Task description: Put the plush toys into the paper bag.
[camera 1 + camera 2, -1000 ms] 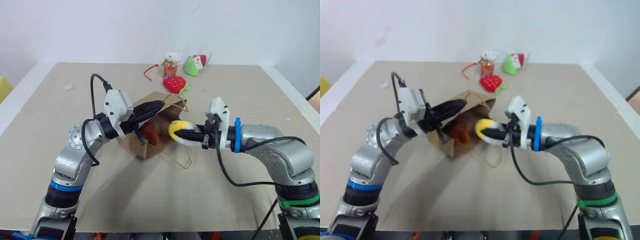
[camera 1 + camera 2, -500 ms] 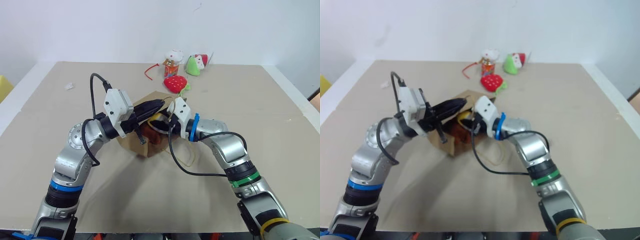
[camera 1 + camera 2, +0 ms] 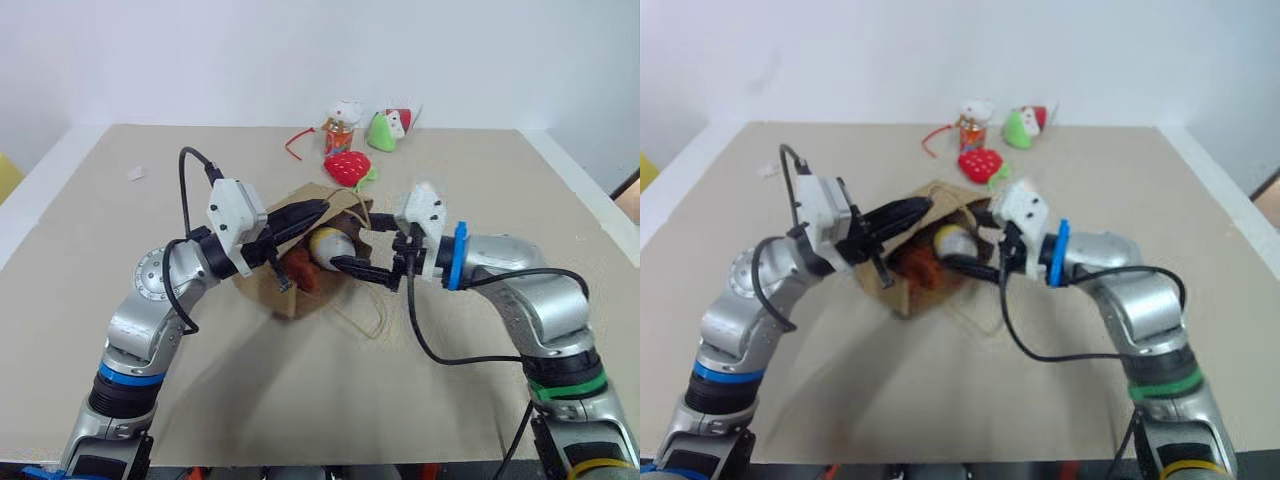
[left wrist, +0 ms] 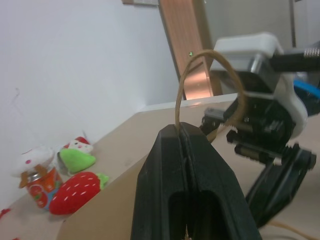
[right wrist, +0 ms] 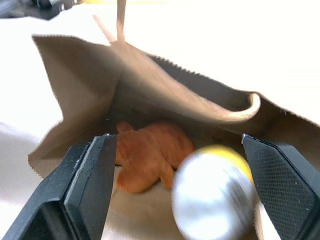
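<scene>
Even bright light — blurred wrist close-ups

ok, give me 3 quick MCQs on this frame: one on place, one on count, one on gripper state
1. Where is the brown squirrel plush?
A. inside the paper bag
B. beside the strawberry plush
C. in the right gripper

2. How many toys sit at the table's far edge, outside the paper bag?
A. one
B. three
C. five

3. How does the right gripper stand?
A. shut on the egg-shaped ball
B. shut on a bag handle
C. open, holding nothing

Key: 1 A, the right wrist view shows it lying in the bag next to the white-and-yellow egg-shaped ball. 2 B, the strawberry plush, the green cone plush and a small white-headed figure stand there. 3 C, its fingers are spread at the bag's mouth with the ball loose between and beyond them.
</scene>
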{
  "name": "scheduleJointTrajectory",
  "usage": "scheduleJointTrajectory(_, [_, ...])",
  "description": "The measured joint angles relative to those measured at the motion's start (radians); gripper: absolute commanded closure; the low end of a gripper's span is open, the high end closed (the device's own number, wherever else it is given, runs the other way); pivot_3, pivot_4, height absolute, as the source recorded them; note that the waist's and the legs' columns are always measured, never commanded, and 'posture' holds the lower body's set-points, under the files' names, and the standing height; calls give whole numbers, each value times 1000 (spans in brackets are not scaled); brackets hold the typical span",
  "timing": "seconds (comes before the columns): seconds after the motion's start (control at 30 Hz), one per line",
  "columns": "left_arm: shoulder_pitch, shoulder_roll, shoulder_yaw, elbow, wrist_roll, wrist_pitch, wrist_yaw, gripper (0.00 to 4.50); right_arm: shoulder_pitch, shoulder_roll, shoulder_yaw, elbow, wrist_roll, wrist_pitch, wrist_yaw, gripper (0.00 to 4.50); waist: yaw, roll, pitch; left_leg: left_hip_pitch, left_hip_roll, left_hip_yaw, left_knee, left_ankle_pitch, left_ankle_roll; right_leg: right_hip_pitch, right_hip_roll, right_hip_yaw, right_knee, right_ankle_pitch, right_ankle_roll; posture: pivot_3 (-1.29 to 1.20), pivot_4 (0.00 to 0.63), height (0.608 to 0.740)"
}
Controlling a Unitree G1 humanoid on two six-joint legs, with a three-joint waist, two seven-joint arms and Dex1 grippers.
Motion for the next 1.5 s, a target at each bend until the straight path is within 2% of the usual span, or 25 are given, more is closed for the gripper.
scheduleJointTrajectory(0.07, [-1,-2,-3,1,0,0,0,4500,20,-15,-28,-39,29,46,-8,175,-5,0,0,1,1,1,0,0,0,0,1,1,0,0,-1,0,150,740])
scheduleJointTrajectory(0.1, [-3,-4,-9,3,0,-2,-3,4500,78,-90,-66,-64,40,79,-4,175,1,0,0,1,1,-1,0,0,0,1,1,-2,0,-1,-4,0,150,740])
scheduleJointTrajectory(0.2, [-8,-8,-13,8,0,-2,-3,4500,114,-144,-111,-59,36,90,4,175,2,0,0,1,0,0,0,0,0,1,1,0,0,-2,-5,0,150,740])
scheduleJointTrajectory(0.23, [-9,-11,-11,10,0,-4,-4,4500,182,-208,-124,-66,38,103,26,175,3,-1,0,1,-1,-1,0,0,0,2,0,-1,0,-3,-3,0,150,740])
scheduleJointTrajectory(0.27, [-9,-8,-8,13,0,-4,-3,4500,205,-211,-131,-64,38,114,24,175,3,-3,-1,2,0,-1,0,0,0,2,0,-1,0,-3,-3,0,150,740])
scheduleJointTrajectory(0.33, [-10,-12,-8,20,1,-4,-4,4500,241,-173,-134,-60,44,143,-2,175,-4,-3,0,2,0,1,0,0,0,1,0,2,-1,-1,0,0,150,740])
scheduleJointTrajectory(0.37, [-13,-23,-13,24,2,-4,-4,4500,256,-110,-128,-54,52,173,-56,175,-7,-3,0,2,0,1,0,0,0,1,1,2,0,0,1,0,150,740])
scheduleJointTrajectory(0.5, [-16,-22,-13,31,3,-4,-6,4500,262,-33,-123,-37,46,189,-131,175,-4,-3,0,2,1,-1,0,0,0,1,3,1,0,-1,-2,0,150,740])
scheduleJointTrajectory(0.6, [-16,-22,-12,32,6,-6,-8,4500,268,17,-90,3,36,194,-170,175,-3,-3,0,2,1,0,1,0,0,1,2,1,0,-1,-2,0,150,740])
scheduleJointTrajectory(0.7, [-16,-22,-12,32,9,-6,-7,4500,271,17,-49,51,-1,177,-178,175,-3,-3,0,1,-1,0,1,0,0,1,0,1,0,0,0,0,150,740])
scheduleJointTrajectory(0.8, [-16,-22,-12,32,10,-6,-5,4500,270,4,-15,84,-46,118,-171,938,-3,-3,0,1,-1,1,1,0,0,1,0,2,0,0,0,0,150,740])
scheduleJointTrajectory(0.97, [-16,-18,-12,31,10,-6,-5,4500,270,-26,8,107,-103,45,-144,3249,-3,-3,0,1,0,0,1,0,0,1,2,1,0,0,-1,0,150,740])
scheduleJointTrajectory(1.03, [-16,-17,-12,31,10,-6,-4,4500,271,-29,12,107,-107,37,-129,4325,-3,-3,0,1,0,0,0,0,0,1,2,1,0,0,1,0,150,740])
scheduleJointTrajectory(1.07, [-16,-15,-12,31,10,-6,-4,4500,274,-38,12,107,-108,28,-113,4482,-3,-3,0,1,0,0,0,0,0,1,2,1,0,0,1,0,150,740])
scheduleJointTrajectory(1.4, [-16,-2,-11,32,11,-7,-5,4500,282,-61,-19,103,-82,2,-62,4482,-2,-3,0,1,0,0,0,0,0,1,1,1,0,0,0,0,150,740])
scheduleJointTrajectory(1.5, [-20,-1,-10,43,13,-13,-6,4500,242,-84,-98,75,3,17,-16,4482,-2,-3,0,1,0,0,1,0,0,1,1,1,0,1,1,0,150,740])
